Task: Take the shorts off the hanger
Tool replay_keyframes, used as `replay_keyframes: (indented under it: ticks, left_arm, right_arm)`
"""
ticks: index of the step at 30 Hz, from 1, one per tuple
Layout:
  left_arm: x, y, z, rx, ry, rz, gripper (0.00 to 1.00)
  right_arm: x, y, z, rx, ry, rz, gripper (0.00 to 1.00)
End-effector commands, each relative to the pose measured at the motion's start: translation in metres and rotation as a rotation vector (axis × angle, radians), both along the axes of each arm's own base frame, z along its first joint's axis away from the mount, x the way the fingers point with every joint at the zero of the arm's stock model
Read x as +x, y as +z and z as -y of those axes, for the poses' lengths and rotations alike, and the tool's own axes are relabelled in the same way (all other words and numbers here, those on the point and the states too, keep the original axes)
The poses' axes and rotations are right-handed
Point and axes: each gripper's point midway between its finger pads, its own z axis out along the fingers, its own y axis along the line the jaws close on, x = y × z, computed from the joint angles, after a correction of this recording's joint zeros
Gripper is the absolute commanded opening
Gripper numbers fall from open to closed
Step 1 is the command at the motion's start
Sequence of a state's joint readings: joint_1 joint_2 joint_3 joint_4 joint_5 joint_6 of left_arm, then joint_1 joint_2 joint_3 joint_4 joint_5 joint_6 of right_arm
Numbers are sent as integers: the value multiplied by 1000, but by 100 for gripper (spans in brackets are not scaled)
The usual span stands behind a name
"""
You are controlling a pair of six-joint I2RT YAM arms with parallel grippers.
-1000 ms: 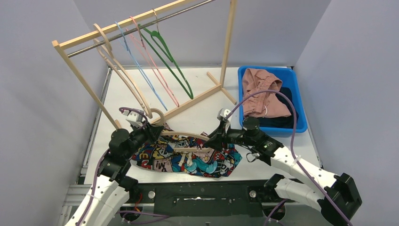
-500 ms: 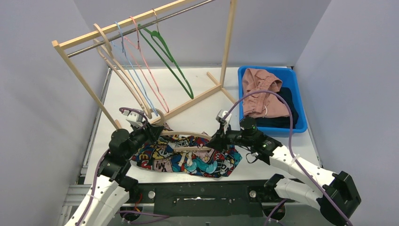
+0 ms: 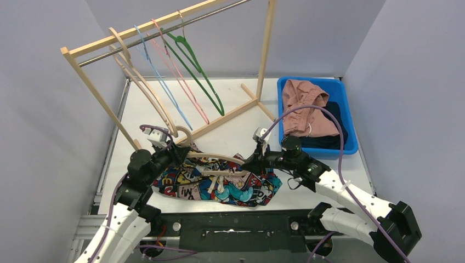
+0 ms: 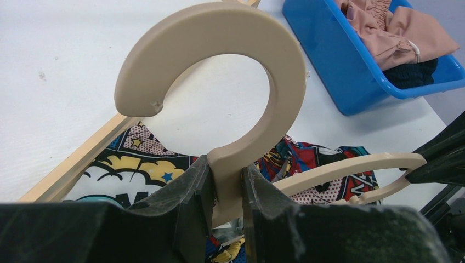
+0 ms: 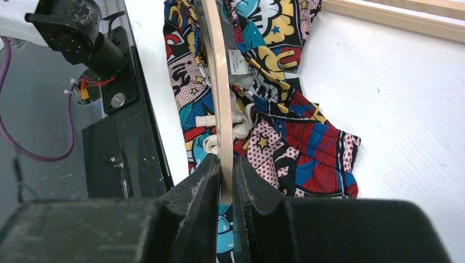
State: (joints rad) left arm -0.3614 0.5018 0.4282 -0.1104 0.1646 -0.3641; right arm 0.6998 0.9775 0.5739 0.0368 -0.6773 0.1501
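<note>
I've got the comic-print shorts (image 3: pixel 219 183) spread in a crumpled heap on the table (image 3: pixel 241 137), right at the near edge, with red, blue, yellow and black panels all showing. The beige hanger (image 3: pixel 211 157) is held up above them, its fat round hook tipped up at the left end and its curved arm reaching right over the fabric. The lower bar hangs above the print. Up close, the elastic waistband is bunched on the table below the hanger's arm, with the white drawstring ends right beside it, so the shorts are already off. Off to the right, the dusty pink shorts (image 3: pixel 304 107) sit rumpled in the blue bin (image 3: pixel 329 150) on top of a dark pair (image 3: pixel 329 139).
</note>
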Motion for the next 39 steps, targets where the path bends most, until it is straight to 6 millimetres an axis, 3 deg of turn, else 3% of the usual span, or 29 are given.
replay_keyframes:
  ticks: [1, 4, 9, 12, 15, 21, 28, 39]
  left_arm:
    - [3, 32, 4, -36, -12, 100, 0]
    - [3, 32, 4, -36, -11, 102, 0]
    - [3, 33, 3, -35, -7, 105, 36]
    - [2, 34, 3, -35, -11, 109, 45]
    - [2, 33, 3, -34, -11, 110, 46]
    - [6, 27, -3, -7, 31, 80, 47]
    - [17, 9, -24, 52, 161, 5, 47]
    - [17, 8, -25, 53, 163, 1, 47]
  right_arm:
    - [10, 23, -6, 41, -2, 69, 2]
    - [15, 24, -2, 36, -45, 73, 0]
    - [24, 27, 12, 34, -98, 22, 0]
    - [31, 27, 24, 49, -125, -25, 0]
    - [31, 31, 33, 96, -120, -60, 0]
    - [29, 69, 57, 274, -116, -27, 0]
    - [33, 87, 83, 220, -241, -10, 0]
    - [36, 130, 104, 218, -400, 65, 0]
